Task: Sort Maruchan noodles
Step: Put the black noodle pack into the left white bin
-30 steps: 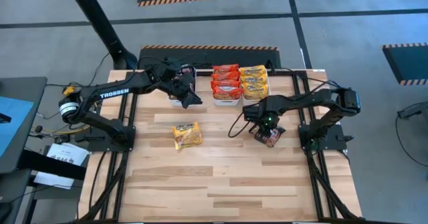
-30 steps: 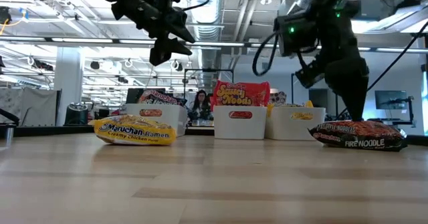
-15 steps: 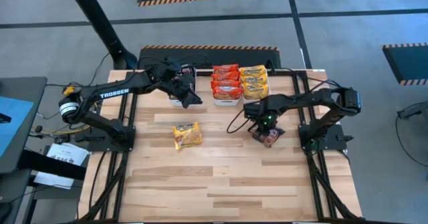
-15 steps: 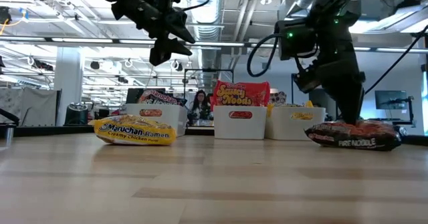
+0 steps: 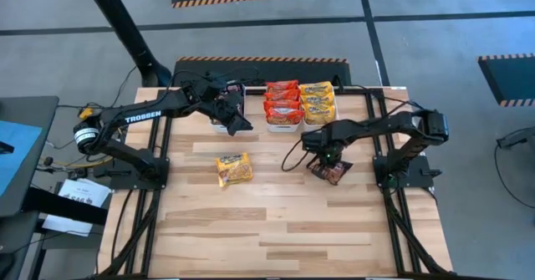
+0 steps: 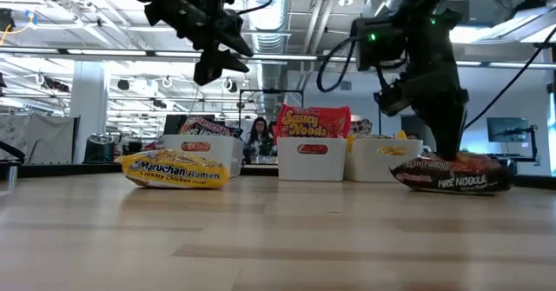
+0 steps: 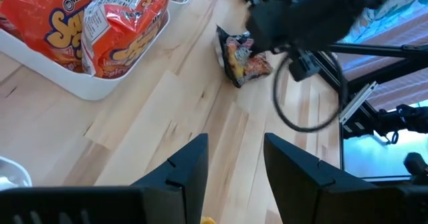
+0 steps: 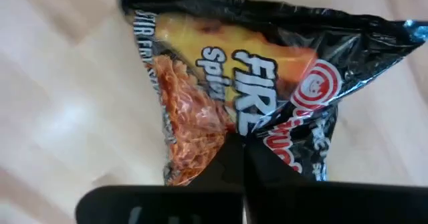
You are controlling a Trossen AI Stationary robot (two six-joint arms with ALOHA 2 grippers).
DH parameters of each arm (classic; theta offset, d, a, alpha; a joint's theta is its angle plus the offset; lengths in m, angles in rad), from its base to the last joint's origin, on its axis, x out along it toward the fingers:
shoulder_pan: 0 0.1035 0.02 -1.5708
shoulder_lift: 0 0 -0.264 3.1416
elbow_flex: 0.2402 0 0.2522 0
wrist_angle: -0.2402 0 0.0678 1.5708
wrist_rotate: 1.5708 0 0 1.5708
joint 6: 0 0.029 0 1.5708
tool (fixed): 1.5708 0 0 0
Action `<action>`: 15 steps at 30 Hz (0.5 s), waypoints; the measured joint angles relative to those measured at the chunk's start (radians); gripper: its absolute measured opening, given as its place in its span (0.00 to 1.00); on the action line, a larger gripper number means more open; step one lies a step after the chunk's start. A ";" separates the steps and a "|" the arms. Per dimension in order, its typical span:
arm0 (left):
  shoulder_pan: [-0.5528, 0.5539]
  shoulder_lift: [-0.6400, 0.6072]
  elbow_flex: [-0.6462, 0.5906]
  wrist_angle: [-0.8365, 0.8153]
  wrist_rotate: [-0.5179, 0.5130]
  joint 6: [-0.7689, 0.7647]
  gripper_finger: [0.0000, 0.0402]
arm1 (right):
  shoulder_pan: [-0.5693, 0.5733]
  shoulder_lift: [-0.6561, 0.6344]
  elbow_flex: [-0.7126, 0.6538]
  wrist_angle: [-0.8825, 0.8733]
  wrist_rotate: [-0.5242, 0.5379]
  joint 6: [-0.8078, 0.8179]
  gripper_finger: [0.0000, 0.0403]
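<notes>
On the wooden surface, right gripper has just pinched shut on the black Fire Noodle packet, ready to lift; left gripper hovers part-open over the bins.

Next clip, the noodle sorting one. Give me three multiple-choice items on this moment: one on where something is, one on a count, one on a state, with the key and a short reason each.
1. Where is the yellow Maruchan Ramen packet?
A. in a white bin
B. flat on the table, in front of the bins
C. in the left tool

2. How many noodle packets lie on the table outside the bins?
A. one
B. two
C. four

3. What is the right tool doing?
A. shut on the black Fire Noodle packet
B. open above a bin
C. resting on bare wood

Key:
1 B: the high view shows it alone on the wood.
2 B: only the yellow and the black packet are outside the bins.
3 A: the right wrist view shows the fingers pinching the packet's wrapper. The left tool hovers over the leftmost bin.
</notes>
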 joint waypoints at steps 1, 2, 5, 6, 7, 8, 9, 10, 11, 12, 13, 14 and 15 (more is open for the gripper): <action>0.000 0.000 0.000 -0.003 0.000 0.000 0.33 | 0.010 0.001 0.017 -0.011 -0.002 0.001 0.01; 0.000 0.000 0.000 -0.007 0.000 0.000 0.33 | 0.020 0.001 0.036 -0.014 -0.006 0.001 0.01; 0.000 0.000 0.000 -0.022 0.000 -0.001 0.33 | 0.056 0.001 0.092 -0.017 -0.006 0.001 0.01; 0.000 0.000 0.000 -0.028 0.000 -0.001 0.33 | 0.069 0.001 0.112 -0.020 -0.007 0.001 0.01; 0.000 0.000 0.000 -0.031 0.000 -0.001 0.33 | 0.082 0.000 0.131 -0.023 -0.007 0.000 0.01; 0.000 0.000 0.000 -0.037 0.001 -0.001 0.33 | 0.095 0.000 0.150 -0.025 -0.007 0.000 0.01; 0.000 0.000 0.000 -0.043 0.002 -0.001 0.33 | 0.107 0.000 0.169 -0.025 -0.006 0.000 0.01; 0.000 0.000 0.000 -0.049 0.003 -0.001 0.33 | 0.117 0.000 0.190 -0.025 -0.001 0.000 0.01; 0.000 0.000 0.000 -0.050 0.006 -0.001 0.33 | 0.126 -0.001 0.211 -0.025 0.008 -0.001 0.00; 0.000 0.000 0.000 -0.049 0.013 0.000 0.33 | 0.134 -0.001 0.233 -0.025 0.016 -0.001 0.00; 0.000 0.000 0.000 -0.047 0.021 0.001 0.33 | 0.141 -0.001 0.254 -0.025 0.022 -0.005 0.00; 0.000 0.000 0.000 -0.046 0.029 0.001 0.33 | 0.144 -0.001 0.275 -0.026 0.027 -0.009 0.00; 0.000 0.000 0.000 -0.045 0.034 -0.002 0.33 | 0.144 -0.001 0.300 -0.027 0.038 -0.016 0.00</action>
